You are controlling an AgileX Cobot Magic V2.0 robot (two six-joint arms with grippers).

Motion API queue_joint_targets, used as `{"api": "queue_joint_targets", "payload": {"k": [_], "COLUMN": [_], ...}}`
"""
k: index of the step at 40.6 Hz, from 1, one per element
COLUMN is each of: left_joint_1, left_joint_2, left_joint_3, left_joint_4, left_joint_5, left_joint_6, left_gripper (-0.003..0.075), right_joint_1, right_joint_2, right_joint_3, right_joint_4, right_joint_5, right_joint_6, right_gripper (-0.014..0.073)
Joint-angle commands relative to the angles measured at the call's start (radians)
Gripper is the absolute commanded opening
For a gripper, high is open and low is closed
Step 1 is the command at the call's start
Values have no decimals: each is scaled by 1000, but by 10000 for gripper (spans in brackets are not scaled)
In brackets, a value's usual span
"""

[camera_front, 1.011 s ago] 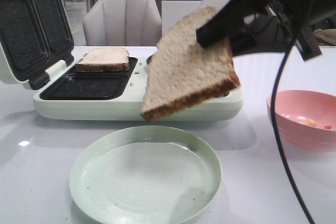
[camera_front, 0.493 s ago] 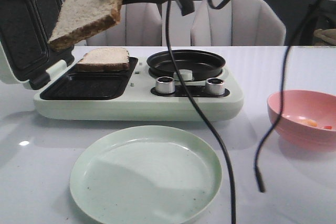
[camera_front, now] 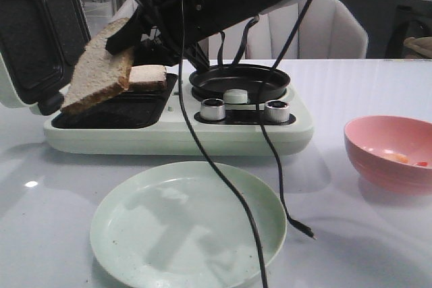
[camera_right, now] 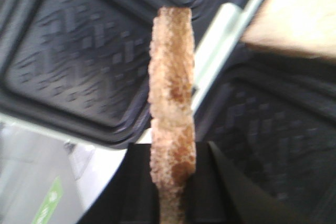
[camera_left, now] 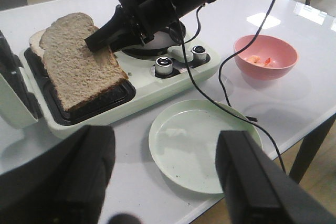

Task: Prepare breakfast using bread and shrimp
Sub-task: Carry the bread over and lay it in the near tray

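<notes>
My right gripper (camera_front: 119, 41) is shut on one bread slice (camera_front: 98, 75) and holds it tilted, its lower edge down at the left tray of the sandwich maker (camera_front: 169, 137). The left wrist view shows this slice (camera_left: 79, 72) over the tray with the gripper (camera_left: 95, 41) on its far edge. In the right wrist view the crust edge (camera_right: 170, 93) stands between my fingers. The second slice (camera_front: 150, 76) lies at the back of that tray. The shrimp (camera_front: 402, 158) lie in the pink bowl (camera_front: 378, 166) at the right. My left gripper (camera_left: 165, 145) is open and empty above the table's front.
A pale green plate (camera_front: 189, 227) sits in front of the sandwich maker. The maker's lid (camera_front: 34, 32) stands open at the left and a round black pan (camera_front: 239, 82) sits in its right half. The right arm's cable (camera_front: 223, 187) hangs across the plate.
My right gripper has swung left with the bread slice, from the centre to above the left tray, then lowered it onto the left tray.
</notes>
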State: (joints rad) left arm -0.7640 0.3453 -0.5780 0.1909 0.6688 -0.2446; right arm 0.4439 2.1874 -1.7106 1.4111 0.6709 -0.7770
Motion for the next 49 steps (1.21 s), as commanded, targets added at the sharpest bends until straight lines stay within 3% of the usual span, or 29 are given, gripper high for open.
{"api": "queue_joint_targets", "payload": {"k": [1, 4, 7, 14, 21, 33, 41, 49], "left_joint_1": [-9, -9, -9, -9, -9, -9, -9, -9], "left_joint_2": [9, 9, 9, 9, 9, 9, 9, 9], "left_joint_3": [-29, -29, -29, -29, -29, -29, -29, -29], "left_joint_4": [10, 10, 10, 10, 10, 10, 26, 32], "left_joint_5": [-78, -69, -63, -60, -60, -60, -60, -60], "left_joint_6": [2, 2, 2, 2, 2, 2, 2, 2], "left_gripper": [476, 476, 476, 476, 476, 476, 476, 476], "right_joint_1": [-3, -3, -3, -3, -9, -21, -21, -21], "right_joint_2": [-60, -59, -59, -60, -64, -173, -332, -560], "right_joint_3": [-42, -42, -42, -42, -42, -42, -42, 31], "right_joint_4": [19, 2, -24, -77, -207, -614, -951, -1088], "right_joint_5": [-19, -23, -30, -31, -45, -7, 123, 192], "right_joint_6": [-16, -16, -16, -5, 110, 332, 481, 522], "right_gripper": [371, 482, 540, 507, 458, 458, 458, 439]}}
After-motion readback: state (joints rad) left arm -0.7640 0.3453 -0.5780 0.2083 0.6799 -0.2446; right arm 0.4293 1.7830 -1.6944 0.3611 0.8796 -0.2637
